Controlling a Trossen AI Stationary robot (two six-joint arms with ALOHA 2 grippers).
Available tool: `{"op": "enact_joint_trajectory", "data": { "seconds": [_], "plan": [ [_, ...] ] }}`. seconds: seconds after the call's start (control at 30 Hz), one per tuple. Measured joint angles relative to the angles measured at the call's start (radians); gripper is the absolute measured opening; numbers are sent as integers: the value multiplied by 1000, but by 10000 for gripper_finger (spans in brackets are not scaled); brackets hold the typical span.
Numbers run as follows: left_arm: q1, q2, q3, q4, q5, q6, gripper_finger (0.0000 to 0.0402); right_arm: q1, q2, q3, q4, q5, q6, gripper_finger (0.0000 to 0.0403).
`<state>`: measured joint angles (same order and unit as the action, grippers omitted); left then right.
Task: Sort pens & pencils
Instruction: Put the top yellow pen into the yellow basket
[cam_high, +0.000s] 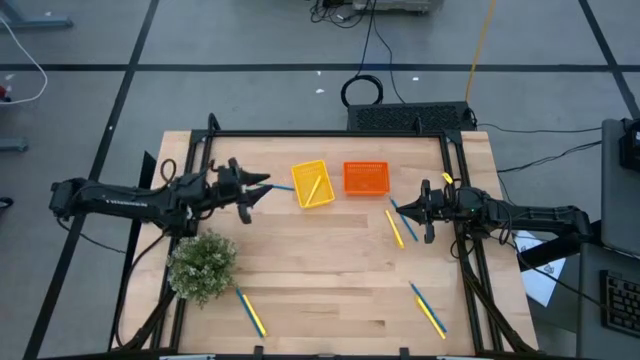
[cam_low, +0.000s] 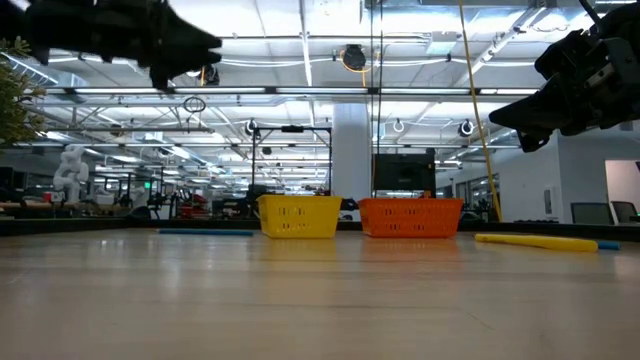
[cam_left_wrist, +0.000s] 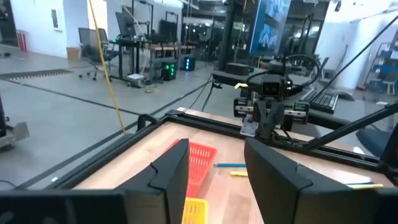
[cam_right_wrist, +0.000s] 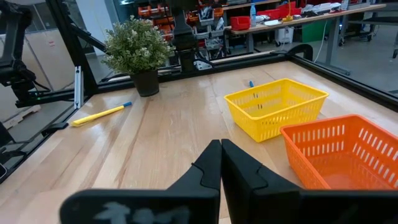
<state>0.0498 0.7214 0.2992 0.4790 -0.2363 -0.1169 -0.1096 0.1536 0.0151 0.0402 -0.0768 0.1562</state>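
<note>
A yellow tray holding one yellow pencil and an orange tray stand side by side at the table's far middle. A blue pen lies just left of the yellow tray. Pairs of one pencil and one pen lie flat near the right gripper, at the near left and at the near right. My left gripper hovers open and level, left of the yellow tray, nothing between its fingers. My right gripper waits shut, right of the orange tray.
A small potted plant stands at the near left, close under the left arm. A black frame borders the table's far edge and sides. Bare wood lies between the trays and the near edge.
</note>
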Motion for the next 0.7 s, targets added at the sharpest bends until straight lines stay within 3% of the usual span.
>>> {"op": "enact_joint_trajectory", "data": {
  "seconds": [0.13, 0.37, 0.57, 0.63, 0.7],
  "plan": [
    [2, -50, -69, 56, 4, 20, 159, 0, 0, 0, 0, 0, 0, 0],
    [2, -77, -69, 43, 83, 60, 159, 0, 0, 0, 0, 0, 0, 0],
    [2, -76, -69, 40, 82, 53, 159, 0, 0, 0, 0, 1, -209, 0],
    [2, -76, -69, 40, 82, 35, 159, 0, 0, 0, 0, 1, -195, 0],
    [2, -76, -69, 39, 82, 14, 159, 0, 0, 0, 7, 1, -64, 0]
  ]
}}
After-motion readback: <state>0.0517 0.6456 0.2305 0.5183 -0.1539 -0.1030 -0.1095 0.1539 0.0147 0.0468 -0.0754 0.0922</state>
